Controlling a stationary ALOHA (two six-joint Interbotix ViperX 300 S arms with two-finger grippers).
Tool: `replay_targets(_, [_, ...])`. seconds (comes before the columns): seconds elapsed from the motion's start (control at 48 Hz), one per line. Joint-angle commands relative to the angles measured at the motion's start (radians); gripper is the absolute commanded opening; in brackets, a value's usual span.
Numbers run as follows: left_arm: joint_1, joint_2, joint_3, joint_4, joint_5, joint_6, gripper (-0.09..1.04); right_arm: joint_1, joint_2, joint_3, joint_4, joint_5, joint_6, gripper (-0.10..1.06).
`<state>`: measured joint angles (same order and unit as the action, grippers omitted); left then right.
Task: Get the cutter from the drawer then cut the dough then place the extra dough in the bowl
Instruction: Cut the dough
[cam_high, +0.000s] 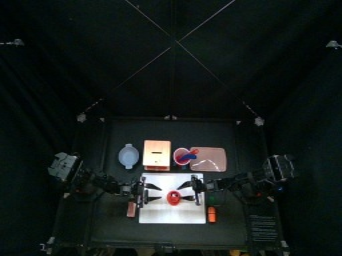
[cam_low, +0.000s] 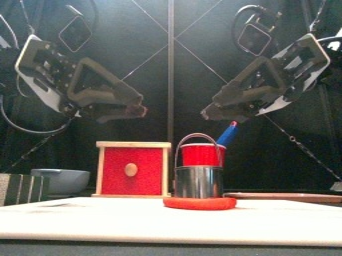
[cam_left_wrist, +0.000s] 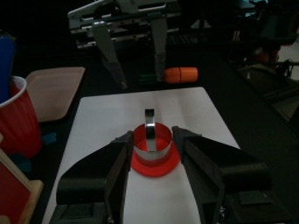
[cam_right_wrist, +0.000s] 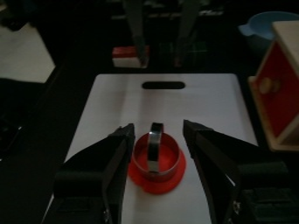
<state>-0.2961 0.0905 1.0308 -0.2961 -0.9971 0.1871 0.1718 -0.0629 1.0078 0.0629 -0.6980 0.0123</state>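
While the left gripper and right gripper hang spread open and empty, the cutter stands on the dough below, between their jaws, so a skewed grab could tip it or drag the dough.

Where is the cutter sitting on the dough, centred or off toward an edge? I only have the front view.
Observer: Roughly centred. The right wrist view shows the dough as a red rim all round the cutter.
Operator: Are both sets of jaws open?
Observer: Yes. The wrist views show the left gripper and the right gripper with jaws apart, and the cutter shows in each gap.
Operator: Is anything loose beside the board?
Observer: From the top view, one red and white toy lies just off the left edge of the white board, and an orange one just off its right edge.
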Motion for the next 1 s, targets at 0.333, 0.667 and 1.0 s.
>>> replay_targets(0.333, [0.002,0.133,-0.043,0.009,-0.144,-0.049,0.79,0.244,0.169,0.003,0.457,-0.330,-0.187,0.84])
replay_targets(0.667, [0.040,0.187,-0.081,0.074,-0.192,-0.057,0.79,0.239,0.227,0.002,0.476,-0.414,-0.189,0.84])
replay_targets(1.0, [0.103,0.222,-0.138,0.144,-0.149,-0.061,0.79,0.199,0.259,-0.011,0.469,-0.414,-0.184,0.84])
